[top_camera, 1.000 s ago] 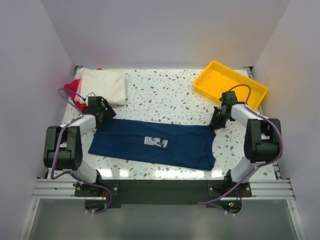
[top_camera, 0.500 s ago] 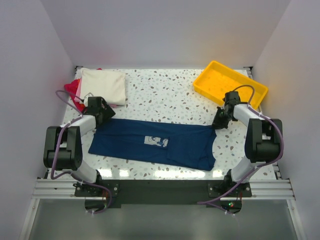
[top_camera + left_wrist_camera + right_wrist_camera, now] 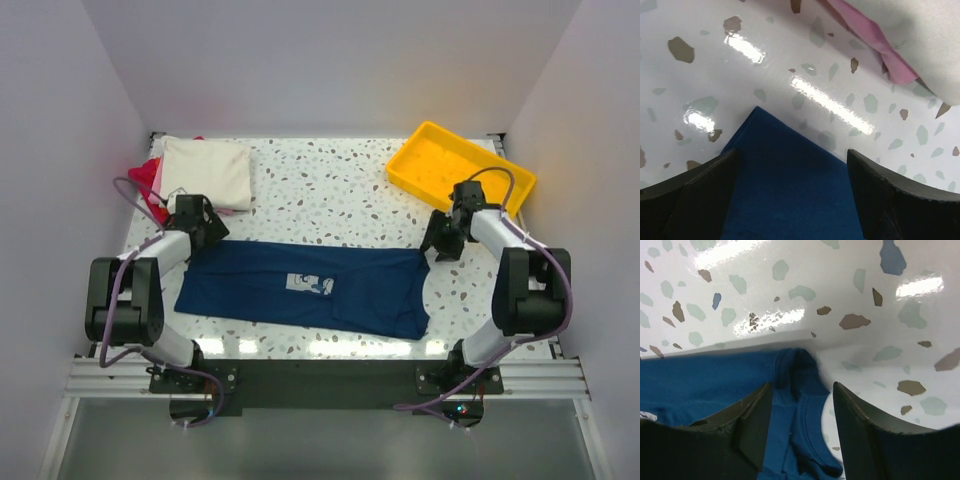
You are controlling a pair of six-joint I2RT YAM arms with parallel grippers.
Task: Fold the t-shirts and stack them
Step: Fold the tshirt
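A navy blue t-shirt [image 3: 310,290] with a pale chest print [image 3: 308,284] lies spread flat across the near middle of the table. My left gripper [image 3: 205,228] stands open over the shirt's far left corner; the wrist view shows that corner [image 3: 785,200] between wide-apart fingers [image 3: 695,200], untouched. At the far right corner sits my right gripper [image 3: 438,246], open too. There the bunched hem [image 3: 802,370] lies loose between the fingertips [image 3: 757,410], gripped by neither. A folded cream shirt [image 3: 207,170] tops pink and red ones [image 3: 148,182] at the back left.
A yellow plastic tray [image 3: 460,165] stands at the back right, just beyond my right arm. The stack's pink edge [image 3: 875,50] and cream cloth [image 3: 925,35] lie close ahead of the left gripper. White walls close in the speckled table [image 3: 330,190].
My right gripper has opened and let go of the shirt's far right corner, shifting slightly right. The left gripper has opened a little wider. The shirt lies where it was.
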